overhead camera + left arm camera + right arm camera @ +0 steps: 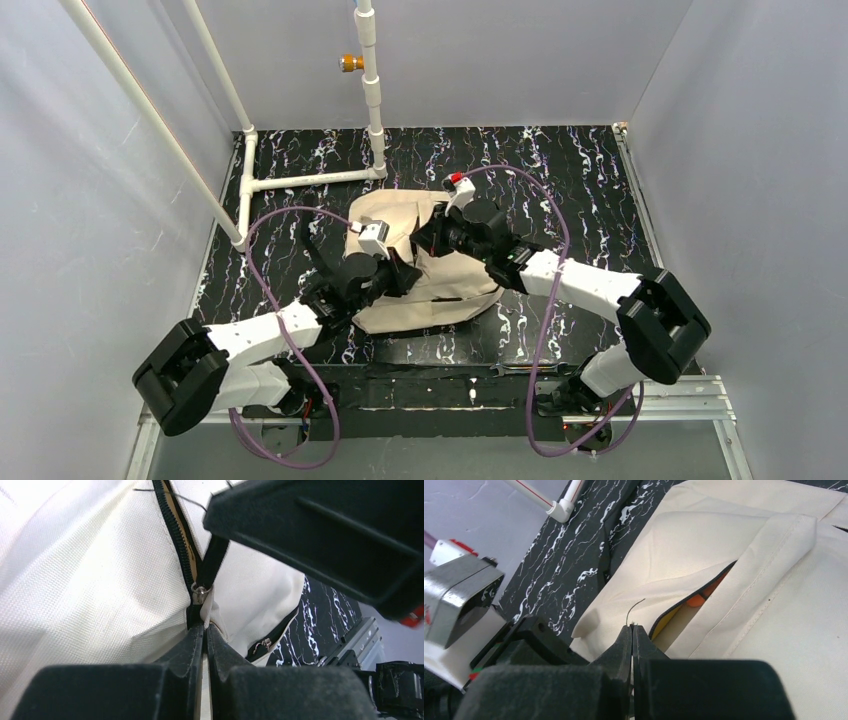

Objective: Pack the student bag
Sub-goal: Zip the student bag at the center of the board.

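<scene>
Evidently zipping up is the step in hand. On the table the student bag lies flat between both arms. The left gripper is clenched on the bag's cloth just below the zip slider. The right gripper is clenched on the slider's pull tab. Next, the slider needs drawing along taut teeth. Orange contents show in the gap, and the right gripper crowds the slider.

Even, diffuse light fell from above in the overhead view, leaving only soft shadows under the arms on the marbled table. The student bag glared almost white in the left wrist view. Fingers nearest both wrist lenses were blurred and grainy.
</scene>
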You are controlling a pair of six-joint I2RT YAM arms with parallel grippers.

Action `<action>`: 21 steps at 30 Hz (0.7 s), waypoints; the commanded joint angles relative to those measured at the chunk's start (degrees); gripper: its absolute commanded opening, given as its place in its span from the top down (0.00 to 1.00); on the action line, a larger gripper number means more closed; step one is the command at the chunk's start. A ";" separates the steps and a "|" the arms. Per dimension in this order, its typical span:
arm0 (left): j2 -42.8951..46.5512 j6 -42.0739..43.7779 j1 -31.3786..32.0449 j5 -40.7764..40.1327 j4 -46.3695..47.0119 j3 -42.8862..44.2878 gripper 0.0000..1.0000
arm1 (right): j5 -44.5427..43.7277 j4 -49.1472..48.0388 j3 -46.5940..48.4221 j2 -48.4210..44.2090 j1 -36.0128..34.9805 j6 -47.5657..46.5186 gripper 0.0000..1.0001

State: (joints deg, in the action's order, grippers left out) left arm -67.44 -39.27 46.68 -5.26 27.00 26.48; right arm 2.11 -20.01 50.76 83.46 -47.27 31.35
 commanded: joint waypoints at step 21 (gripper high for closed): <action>-0.01 -3.14 0.30 12.58 -3.99 -10.33 1.00 | 7.05 -17.89 26.46 28.79 13.60 -3.20 0.99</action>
State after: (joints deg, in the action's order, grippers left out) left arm -67.75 -42.11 45.80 0.78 30.83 18.94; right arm 10.92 -30.15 69.82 108.73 -35.88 30.72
